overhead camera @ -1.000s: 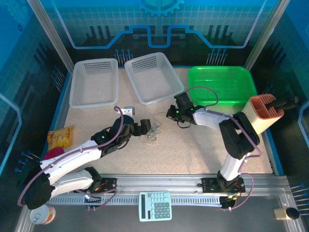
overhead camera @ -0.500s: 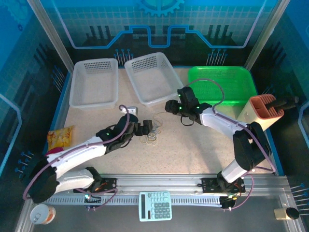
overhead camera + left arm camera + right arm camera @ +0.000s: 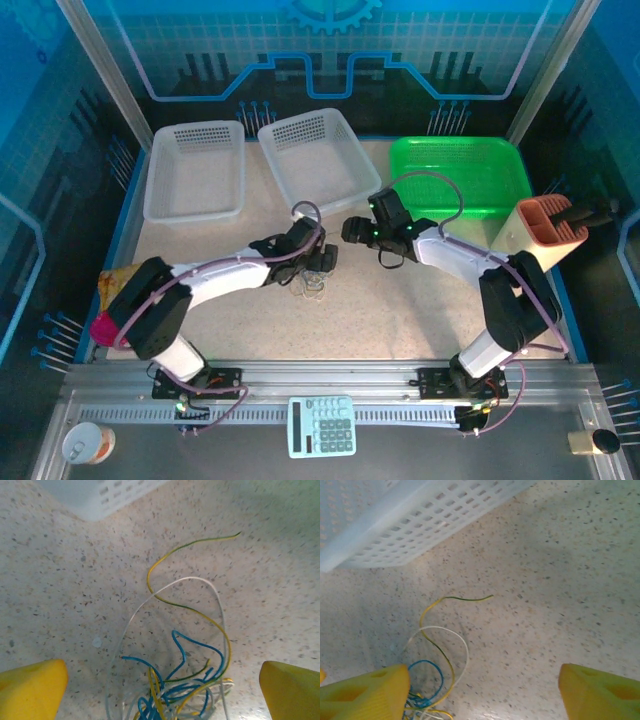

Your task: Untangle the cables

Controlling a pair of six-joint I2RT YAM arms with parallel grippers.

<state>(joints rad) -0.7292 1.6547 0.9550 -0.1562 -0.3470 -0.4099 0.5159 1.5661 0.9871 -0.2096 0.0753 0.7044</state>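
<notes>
The cables [image 3: 309, 288] are a small tangle of white, yellow-green and blue cords lying on the speckled table just in front of the middle white basket. My left gripper [image 3: 320, 258] hovers over them, open. In the left wrist view the tangle [image 3: 175, 680] lies between the two yellow fingertips [image 3: 32, 690], with a yellow-green cord and a white loop reaching away from it. My right gripper [image 3: 355, 232] is open just right of the tangle. In the right wrist view the cables [image 3: 432, 645] lie beside its left fingertip [image 3: 365, 692], and nothing is between the jaws.
Two white baskets [image 3: 196, 170] [image 3: 316, 160] and a green basket [image 3: 460, 175] line the back. An orange-brown holder [image 3: 545, 235] stands at the right edge. A snack bag [image 3: 122, 282] lies at the left, and a calculator [image 3: 322, 426] and a cup [image 3: 82, 443] sit on the front rail.
My right gripper has opened from shut and risen slightly. My left arm has swung right and forward, bringing its open gripper over the tangle.
</notes>
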